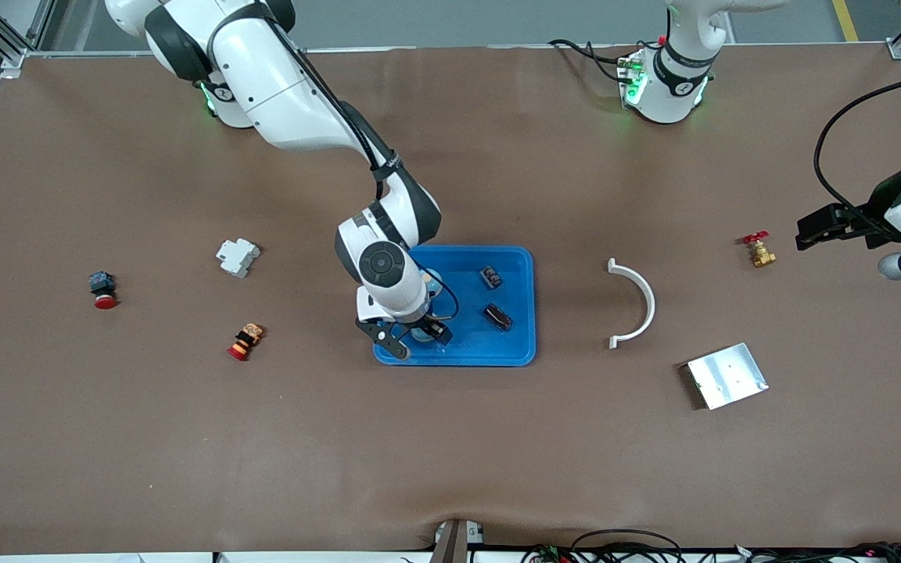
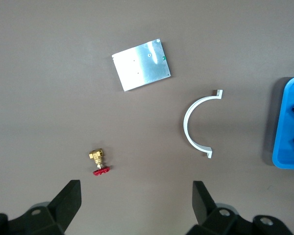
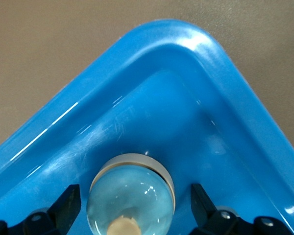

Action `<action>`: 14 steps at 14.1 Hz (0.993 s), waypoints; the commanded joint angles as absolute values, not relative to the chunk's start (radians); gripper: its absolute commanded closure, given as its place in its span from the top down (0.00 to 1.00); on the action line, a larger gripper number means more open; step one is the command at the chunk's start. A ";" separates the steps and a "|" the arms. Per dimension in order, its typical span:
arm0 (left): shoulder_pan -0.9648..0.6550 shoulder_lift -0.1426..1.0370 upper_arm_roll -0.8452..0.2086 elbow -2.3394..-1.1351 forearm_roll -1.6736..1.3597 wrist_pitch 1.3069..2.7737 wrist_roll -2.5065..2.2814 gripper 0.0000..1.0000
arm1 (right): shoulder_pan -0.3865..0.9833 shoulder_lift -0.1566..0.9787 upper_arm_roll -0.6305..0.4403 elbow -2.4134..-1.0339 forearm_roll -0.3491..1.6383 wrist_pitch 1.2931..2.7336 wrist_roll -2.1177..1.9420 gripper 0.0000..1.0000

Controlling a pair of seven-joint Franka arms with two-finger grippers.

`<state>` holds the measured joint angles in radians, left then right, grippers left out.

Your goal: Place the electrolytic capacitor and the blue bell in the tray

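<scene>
On the tabletop toward the right arm's end lie small red-capped parts; the right gripper (image 1: 416, 338) sits low in the blue tray (image 1: 515, 353), fingers (image 3: 66, 205) apart around the blue bell (image 3: 132, 193) resting inside. Two dark components (image 1: 497, 316) lie in the tray too. Left gripper (image 2: 135, 198) waits, fingers spread, over the brass valve (image 1: 760, 252).

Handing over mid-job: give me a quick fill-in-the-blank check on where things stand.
1. The blue bell sits in the ____.
2. The right hand, over the tray, has its fingers ____ beside the bell.
3. The left hand waits open above the brass ____.

Missing words: tray; open; valve
</scene>
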<state>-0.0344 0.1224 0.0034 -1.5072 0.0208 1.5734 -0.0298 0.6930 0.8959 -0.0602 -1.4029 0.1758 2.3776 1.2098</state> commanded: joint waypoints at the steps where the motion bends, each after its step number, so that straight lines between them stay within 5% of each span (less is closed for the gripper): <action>1: -0.032 0.095 0.003 -1.500 -0.002 1.560 -0.026 1.00 | 0.698 0.908 -0.075 -1.376 0.155 2.361 1.200 1.00; 6: -0.029 0.063 0.002 -1.534 -0.003 1.569 -0.026 1.00 | 0.666 0.890 -0.074 -1.339 0.110 2.248 1.132 1.00; 12: -0.029 -0.083 0.003 -1.781 -0.003 1.722 -0.026 1.00 | 0.627 0.885 -0.069 -1.269 0.114 2.138 1.097 1.00; 14: -0.029 -0.075 0.005 -1.773 -0.003 1.723 -0.031 1.00 | 0.615 0.881 -0.072 -1.267 0.109 2.103 1.034 1.00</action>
